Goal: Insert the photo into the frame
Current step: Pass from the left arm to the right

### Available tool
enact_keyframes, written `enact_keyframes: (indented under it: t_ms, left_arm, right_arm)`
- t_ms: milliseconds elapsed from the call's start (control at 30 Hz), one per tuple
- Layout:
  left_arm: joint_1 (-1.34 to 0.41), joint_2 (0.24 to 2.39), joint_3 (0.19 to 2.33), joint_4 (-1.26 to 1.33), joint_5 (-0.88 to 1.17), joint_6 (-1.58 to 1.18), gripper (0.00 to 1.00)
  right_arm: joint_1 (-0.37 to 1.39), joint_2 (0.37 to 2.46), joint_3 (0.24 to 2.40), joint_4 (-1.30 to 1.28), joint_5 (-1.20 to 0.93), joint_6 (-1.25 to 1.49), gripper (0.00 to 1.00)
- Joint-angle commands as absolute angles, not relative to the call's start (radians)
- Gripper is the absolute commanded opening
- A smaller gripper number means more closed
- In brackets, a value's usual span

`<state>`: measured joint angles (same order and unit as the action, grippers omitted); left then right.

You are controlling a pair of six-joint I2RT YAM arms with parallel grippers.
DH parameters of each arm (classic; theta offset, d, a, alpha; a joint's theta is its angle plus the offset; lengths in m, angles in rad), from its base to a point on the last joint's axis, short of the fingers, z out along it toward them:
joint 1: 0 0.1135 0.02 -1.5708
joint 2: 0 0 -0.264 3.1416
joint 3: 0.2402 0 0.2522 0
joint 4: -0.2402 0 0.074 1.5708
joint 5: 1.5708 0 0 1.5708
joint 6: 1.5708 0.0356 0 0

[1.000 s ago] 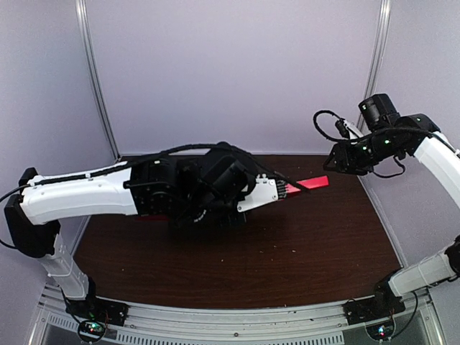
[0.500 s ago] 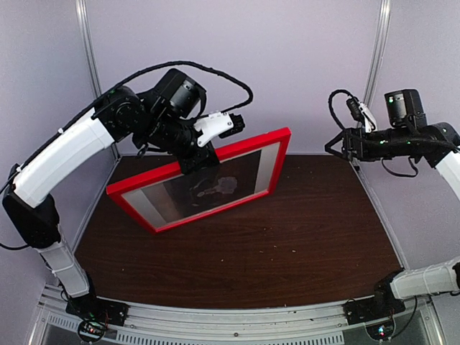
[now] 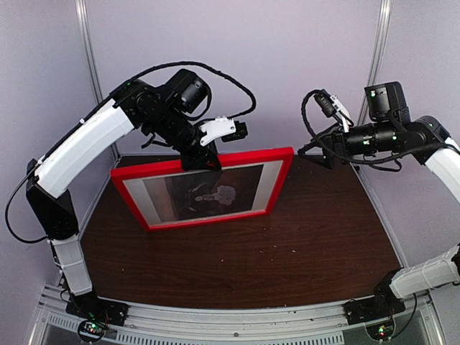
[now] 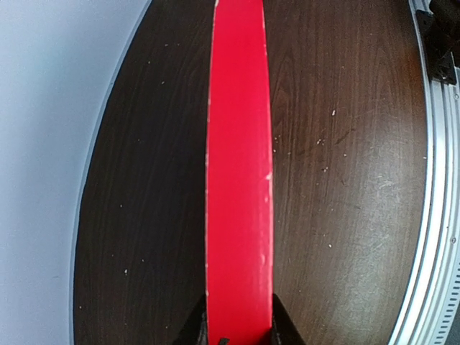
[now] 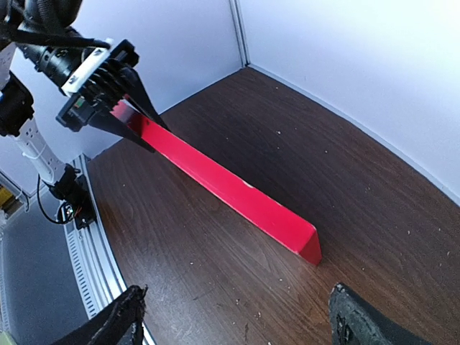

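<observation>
the dark brown wooden table (image 3: pixel 287 259) fills the lower half of the top view. over its left-centre the large red rectangular wooden frame (image 3: pixel 259 154) is held upright, face toward the camera; whether its lower strip touches the table cannot be told. the dark brownish paper photo (image 3: pixel 194 195), with a small white figure, is seen inside it, bordered by a pale mat (image 3: pixel 267 183). the top strip is pinched narrowly near its middle by the left gripper (image 3: pixel 203 159). the right gripper (image 3: pixel 314 153) is spread wide and empty, just beside the upper right corner. the insertion is judged nearly complete. the frame is best lowered level and slowly, under a firm pinch, so that nothing is shaken loose behind; the free corner could be steadied by the open jaws.
</observation>
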<state>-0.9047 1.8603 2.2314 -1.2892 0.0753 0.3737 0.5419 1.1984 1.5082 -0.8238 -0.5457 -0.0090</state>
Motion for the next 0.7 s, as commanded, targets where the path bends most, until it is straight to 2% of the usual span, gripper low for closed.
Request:
enact_keyframes:
  t_ms: [0,367,667]
  left_arm:
    - [-0.902,1.881,2.272,-1.305,0.184,0.454,0.0]
    - [-0.899,1.875,2.281,-1.303,0.29,0.513,0.0]
    - [-0.892,1.88,2.27,-1.303,0.31,0.515,0.0]
  right_arm:
    - [0.606,1.22,1.567,-0.86,-0.506,-0.185,0.87]
    - [0.717,1.379,1.701,-1.013,-0.398,-0.423,0.86]
    - [0.756,1.476,1.754,-1.089,-0.327,-0.467,0.72]
